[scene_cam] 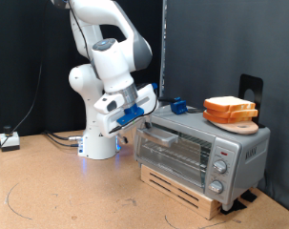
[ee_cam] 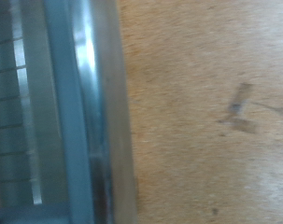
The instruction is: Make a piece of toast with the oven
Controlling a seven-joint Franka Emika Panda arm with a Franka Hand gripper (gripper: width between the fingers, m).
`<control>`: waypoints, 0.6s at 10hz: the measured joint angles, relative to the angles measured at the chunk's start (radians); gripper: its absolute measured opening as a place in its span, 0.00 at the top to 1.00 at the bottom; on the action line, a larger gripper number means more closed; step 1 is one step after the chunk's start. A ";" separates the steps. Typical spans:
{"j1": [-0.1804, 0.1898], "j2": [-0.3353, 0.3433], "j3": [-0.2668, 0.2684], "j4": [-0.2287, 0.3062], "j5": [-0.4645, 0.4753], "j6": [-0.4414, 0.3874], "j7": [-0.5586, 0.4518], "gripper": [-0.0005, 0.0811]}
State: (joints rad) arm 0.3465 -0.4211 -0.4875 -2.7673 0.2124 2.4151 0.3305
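Observation:
The silver-grey oven (scene_cam: 203, 150) stands on a wooden slatted base at the exterior view's right, its glass door upright. A stack of toast (scene_cam: 230, 105) slices lies on a round wooden board on the oven's roof. My gripper (scene_cam: 144, 112) hangs at the oven's upper corner, on the exterior view's left, just above the door's bar handle (scene_cam: 159, 137). No picture shows anything between its fingers. The wrist view shows a blurred grey bar (ee_cam: 80, 112) of the oven, with glass and rack lines beside it; my fingers do not show there.
A blue object (scene_cam: 178, 105) lies on the oven's roof near my gripper. A black stand (scene_cam: 250, 88) rises behind the toast. The brown table (ee_cam: 206, 112) spreads in front of the oven. Cables and a small box (scene_cam: 9, 140) lie at the exterior view's left edge.

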 joint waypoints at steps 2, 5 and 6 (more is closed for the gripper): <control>-0.018 0.066 -0.030 0.023 -0.018 0.038 -0.034 0.00; -0.024 0.169 -0.071 0.064 -0.018 0.071 -0.085 0.00; -0.024 0.201 -0.079 0.075 -0.013 0.087 -0.101 0.00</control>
State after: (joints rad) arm 0.3223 -0.2205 -0.5667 -2.6924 0.1999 2.5024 0.2300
